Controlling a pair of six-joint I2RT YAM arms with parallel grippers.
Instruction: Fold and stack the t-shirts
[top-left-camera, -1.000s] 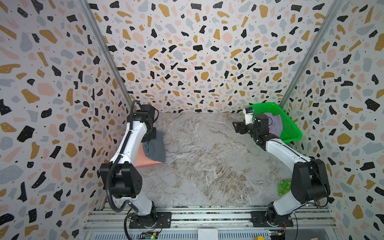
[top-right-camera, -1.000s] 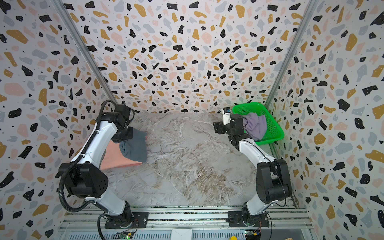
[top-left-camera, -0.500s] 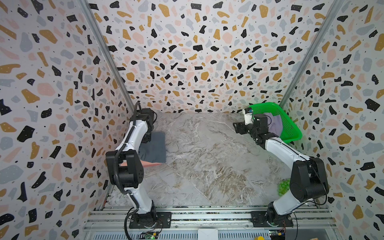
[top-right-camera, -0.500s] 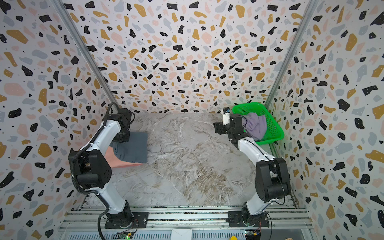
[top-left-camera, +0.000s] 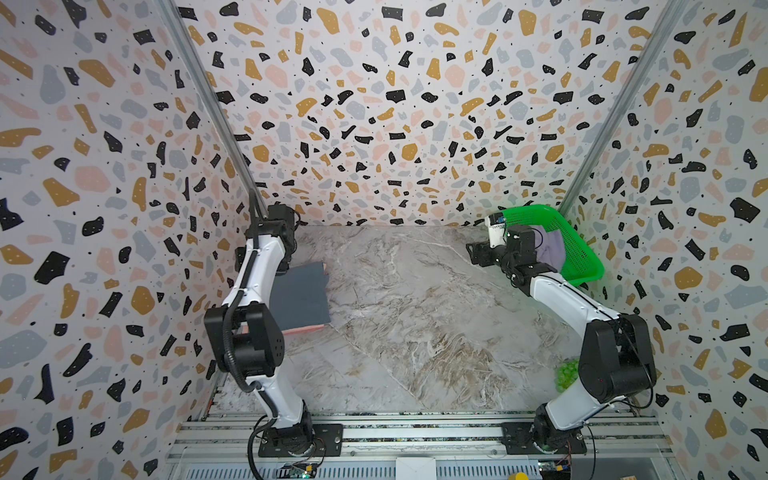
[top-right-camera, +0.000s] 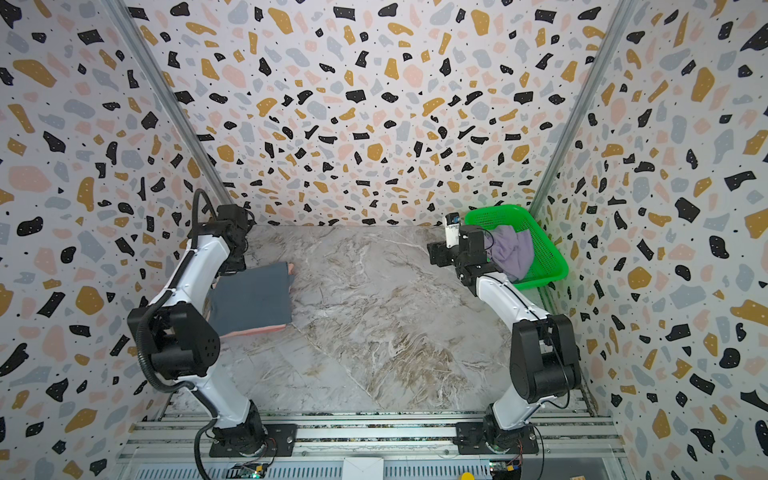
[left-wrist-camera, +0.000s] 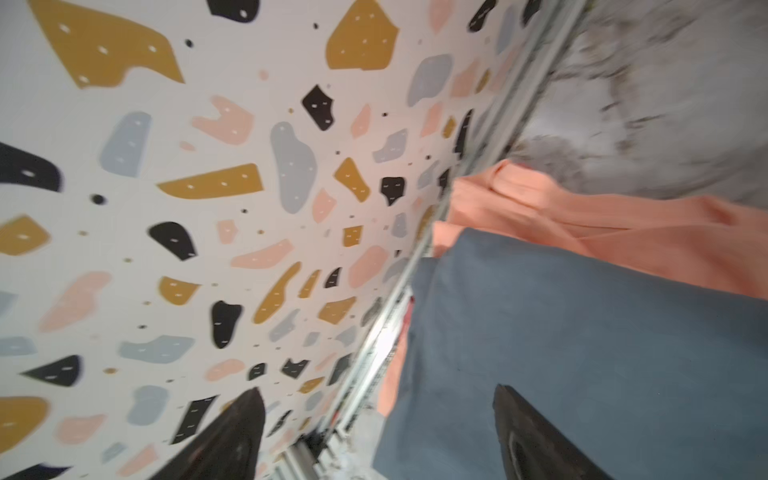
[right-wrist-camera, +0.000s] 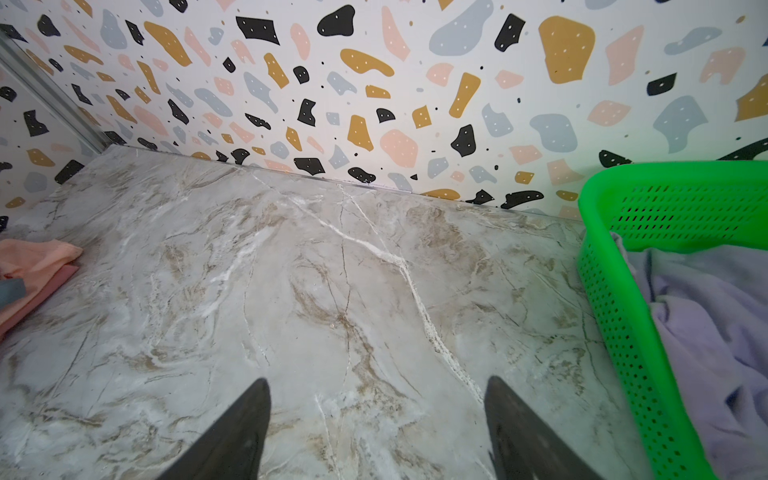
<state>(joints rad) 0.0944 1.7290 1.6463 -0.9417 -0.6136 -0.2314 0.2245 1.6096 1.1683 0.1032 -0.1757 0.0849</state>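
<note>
A folded dark slate-grey t-shirt lies flat on a salmon-pink t-shirt at the table's left side, with pink showing along its edges. My left gripper is open over the grey shirt's wall-side edge, nothing between its fingers. In both top views its arm hides only that edge of the shirt. A crumpled pale lilac t-shirt fills the green basket. My right gripper hangs open over bare marble beside the basket.
The green mesh basket stands tilted in the back right corner. A small green lump lies by the right arm's base. Patterned walls close in on three sides, and a metal rail runs along the front.
My left gripper has opened and let go of the grey shirt, which dropped flat onto the pink one. The left arm drew back toward the wall. The right arm has not moved.
</note>
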